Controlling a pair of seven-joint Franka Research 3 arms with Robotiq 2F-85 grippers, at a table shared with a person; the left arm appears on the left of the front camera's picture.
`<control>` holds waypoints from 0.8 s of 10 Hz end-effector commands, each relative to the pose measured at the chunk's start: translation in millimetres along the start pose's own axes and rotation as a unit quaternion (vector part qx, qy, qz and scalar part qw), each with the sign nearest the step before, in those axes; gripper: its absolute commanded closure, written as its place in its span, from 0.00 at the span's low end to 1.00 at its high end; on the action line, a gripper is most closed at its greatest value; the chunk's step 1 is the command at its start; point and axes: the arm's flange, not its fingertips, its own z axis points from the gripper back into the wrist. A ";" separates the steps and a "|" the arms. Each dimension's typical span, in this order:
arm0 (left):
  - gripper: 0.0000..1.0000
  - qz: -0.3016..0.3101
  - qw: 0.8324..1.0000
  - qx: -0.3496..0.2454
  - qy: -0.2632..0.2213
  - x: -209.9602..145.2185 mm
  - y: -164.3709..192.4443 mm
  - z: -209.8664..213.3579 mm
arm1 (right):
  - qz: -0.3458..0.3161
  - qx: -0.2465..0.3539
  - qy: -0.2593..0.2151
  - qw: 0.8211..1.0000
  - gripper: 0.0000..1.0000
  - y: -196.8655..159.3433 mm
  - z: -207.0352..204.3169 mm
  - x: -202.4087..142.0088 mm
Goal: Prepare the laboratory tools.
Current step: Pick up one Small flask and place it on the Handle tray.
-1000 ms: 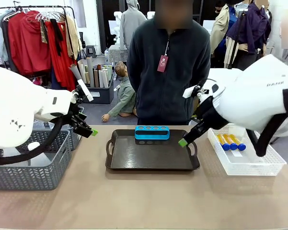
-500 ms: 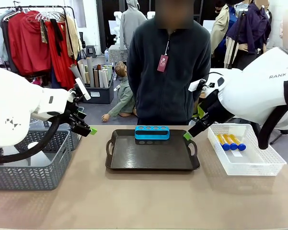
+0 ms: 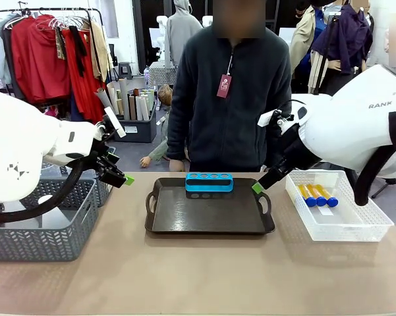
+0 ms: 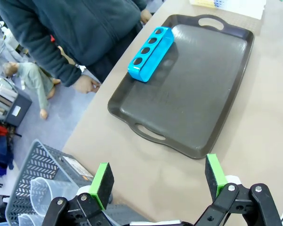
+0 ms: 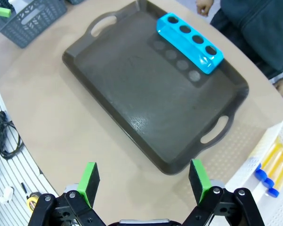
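Front view: within the last second the right gripper [image 3: 257,187] has drawn back a little from the right handle of the black plastic handled tray [image 3: 184,220], jaws spread, empty. The left gripper [image 3: 125,178], also spread and empty, hangs left of the tray. The low blue four-hole rack [image 3: 209,182] stands unfilled on the tray's far edge. Small blue-capped tubes of amber liquid [image 3: 316,195] lie right of the tray, probably the next target.

A tan table [image 3: 198,283] spans the foreground under even indoor light. Behind it, at the left, a clothes rail [image 3: 46,10] carries red garments [image 3: 49,59] — beside it, pale rolls [image 3: 128,102] stand in a dark bin [image 3: 141,133] on grey floor [image 3: 133,155].
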 end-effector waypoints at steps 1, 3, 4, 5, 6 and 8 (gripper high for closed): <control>0.00 0.002 1.000 0.002 0.002 -0.6 -0.3 -0.5 | -0.006 0.010 -0.007 1.000 0.00 -0.2 0.0 -0.3; 0.00 0.001 0.998 -0.060 0.012 8.8 -1.8 4.4 | 0.011 0.023 0.019 0.999 0.00 2.7 -0.1 3.8; 0.00 0.000 0.995 -0.094 0.029 16.5 -1.0 10.9 | 0.017 0.037 0.020 0.999 0.00 5.1 2.1 8.9; 0.00 0.004 0.991 -0.127 0.034 24.9 1.8 20.6 | 0.021 0.052 0.027 0.998 0.00 6.2 5.8 14.1; 0.00 0.025 0.984 -0.172 0.037 34.1 6.3 33.9 | 0.028 0.072 0.020 0.997 0.00 5.3 13.5 20.9; 0.00 0.020 0.982 -0.187 0.034 47.2 11.7 55.4 | 0.029 0.085 -0.003 0.996 0.00 1.8 32.1 31.2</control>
